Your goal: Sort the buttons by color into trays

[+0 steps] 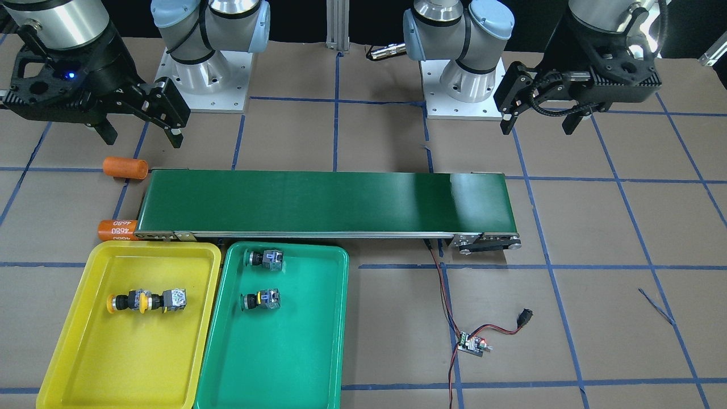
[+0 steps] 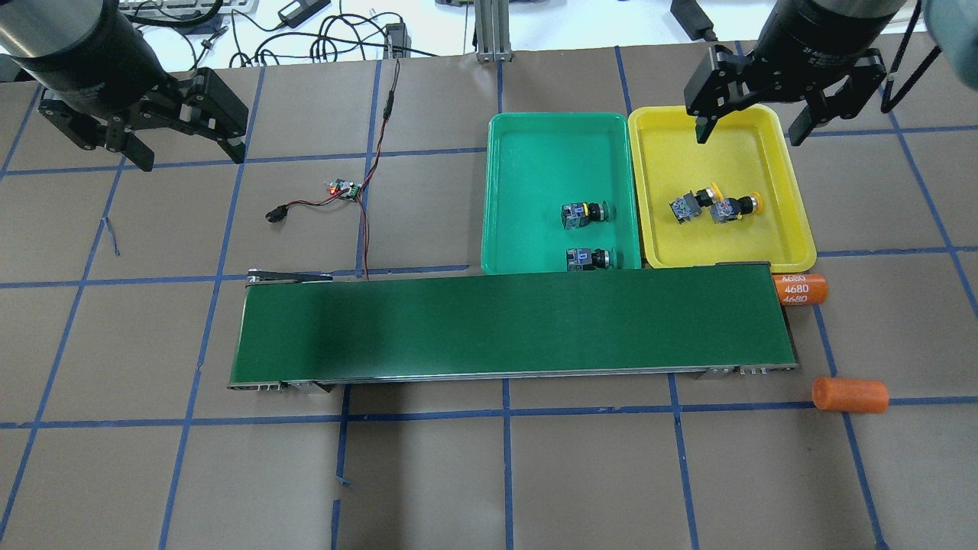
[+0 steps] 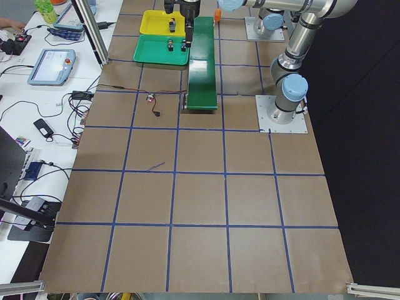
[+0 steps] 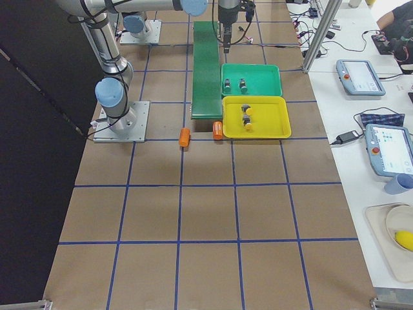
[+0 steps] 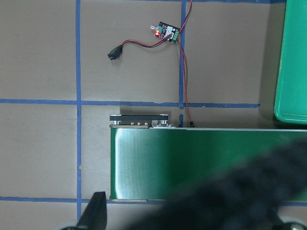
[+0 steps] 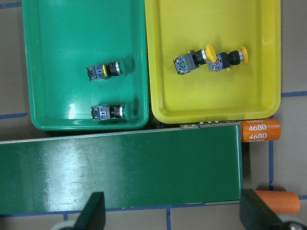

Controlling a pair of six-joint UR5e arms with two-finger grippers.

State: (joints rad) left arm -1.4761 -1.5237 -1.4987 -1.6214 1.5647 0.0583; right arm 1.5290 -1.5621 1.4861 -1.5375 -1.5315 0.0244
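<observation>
Two green-capped buttons [image 1: 266,259] [image 1: 261,300] lie on their sides in the green tray [image 1: 272,358]. Two yellow-capped buttons [image 1: 128,301] [image 1: 167,300] lie end to end, touching, in the yellow tray [image 1: 125,358]. The right wrist view shows both pairs, green [image 6: 105,71] and yellow [image 6: 194,60]. My right gripper [image 2: 750,136] hovers open and empty over the conveyor belt's end beside the yellow tray [image 2: 726,160]. My left gripper [image 2: 191,160] is open and empty above the conveyor belt's other end, far from the trays.
A long dark-green conveyor belt [image 1: 324,201] lies across the table beside the trays. Two orange cylinders [image 1: 125,168] [image 1: 116,230] lie at its end near the yellow tray. A small controller board [image 1: 472,343] with red-black wires lies on the table.
</observation>
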